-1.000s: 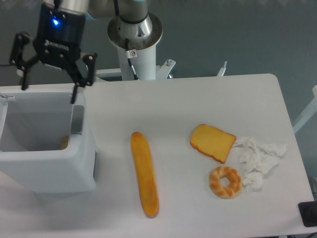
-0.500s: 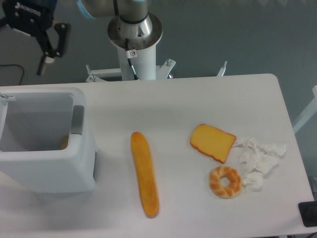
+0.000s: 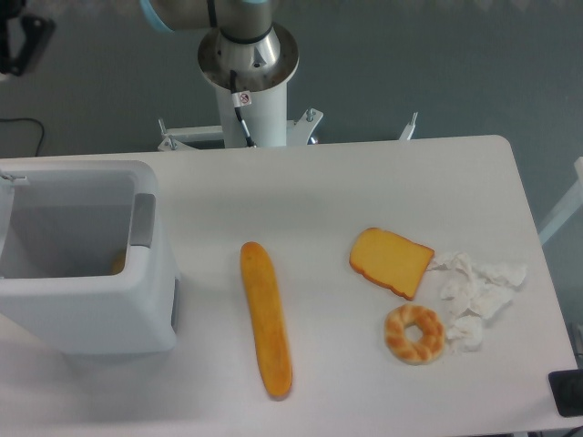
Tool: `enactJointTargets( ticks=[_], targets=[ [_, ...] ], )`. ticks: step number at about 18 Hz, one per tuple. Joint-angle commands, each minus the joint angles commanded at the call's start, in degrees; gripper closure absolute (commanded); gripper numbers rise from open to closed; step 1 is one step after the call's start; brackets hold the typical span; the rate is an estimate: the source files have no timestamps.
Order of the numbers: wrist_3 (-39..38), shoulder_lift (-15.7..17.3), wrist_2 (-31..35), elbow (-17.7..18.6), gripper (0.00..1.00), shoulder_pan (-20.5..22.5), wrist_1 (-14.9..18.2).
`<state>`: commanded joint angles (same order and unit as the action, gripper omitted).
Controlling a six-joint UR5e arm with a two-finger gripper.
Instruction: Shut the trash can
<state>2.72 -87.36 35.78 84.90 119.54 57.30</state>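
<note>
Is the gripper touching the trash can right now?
Apart. The camera view shows the gripper at the top-left corner, floor visible between it and the trash can.

Trash can (image 3: 86,300) at counter (image 3: 301,191) left; baguette (image 3: 265,319) centre; bread slice, doughnut (image 3: 414,333), tissue (image 3: 478,289) right.

Pretty sure this is sitting in a robotics lab, not anyone's kitchen. A robot arm's round base (image 3: 248,56) is standing on a white pedestal at the top of the frame, behind a plain white table (image 3: 364,182). Grey floor is showing all around, and a black cable (image 3: 27,127) is trailing at the upper left.
</note>
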Motion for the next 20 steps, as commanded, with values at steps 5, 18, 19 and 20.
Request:
enactJointTargets(
  ticks=[5, 18, 19, 20],
  targets=[
    [0.2, -4.7, -0.3, -0.7, 0.00, -5.4, -0.1],
    [0.4, -8.5, -5.9, -3.6, 0.00, -9.1, -0.4],
    [0.4, -8.7, -6.0, -3.8, 0.00, -9.1, -0.4],
    [0.4, -8.8, -5.9, -3.8, 0.00, -9.1, -0.4]
  ],
)
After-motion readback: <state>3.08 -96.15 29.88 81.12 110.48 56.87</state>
